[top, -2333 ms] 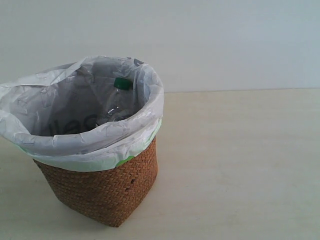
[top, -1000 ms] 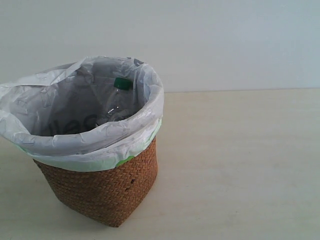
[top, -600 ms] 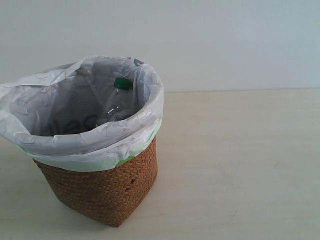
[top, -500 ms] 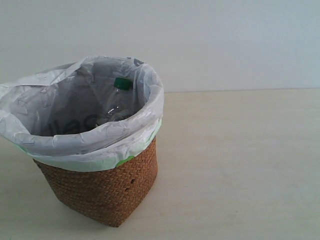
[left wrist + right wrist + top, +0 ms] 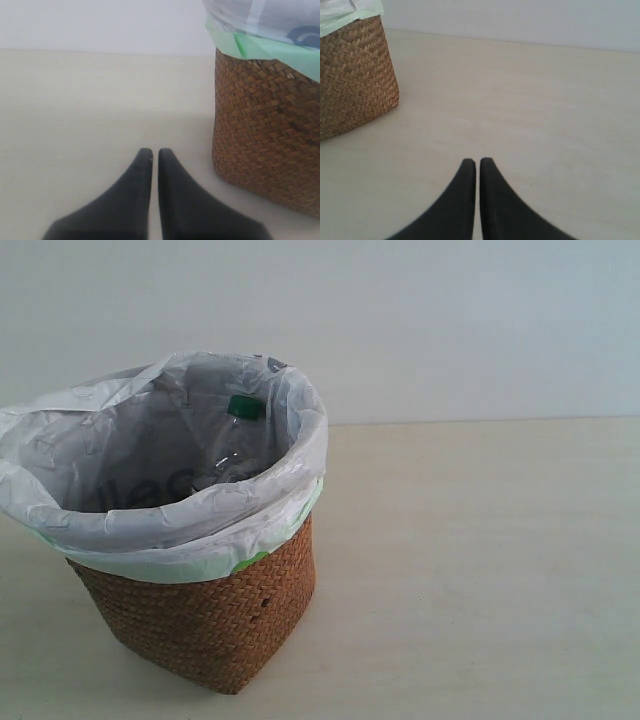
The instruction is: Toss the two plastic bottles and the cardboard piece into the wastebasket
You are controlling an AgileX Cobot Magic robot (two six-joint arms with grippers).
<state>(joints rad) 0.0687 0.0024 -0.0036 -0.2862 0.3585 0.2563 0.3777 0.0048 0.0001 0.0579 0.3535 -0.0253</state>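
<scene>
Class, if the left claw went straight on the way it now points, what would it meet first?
Probably nothing near: ahead of the shut left claw lies only bare table, then the wall; the wicker wastebasket stands off its line.

Layout | you have the wastebasket (image 5: 205,625) standing on the table (image 5: 480,570), left and near | one bottle (image 5: 232,445) inside it, cap uppermost toward the far wall | left gripper (image 5: 150,152) near the wastebasket's side | right gripper (image 5: 478,161) farther off, over table.

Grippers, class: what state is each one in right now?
Left gripper: closed, holding nothing.
Right gripper: closed, holding nothing.
</scene>
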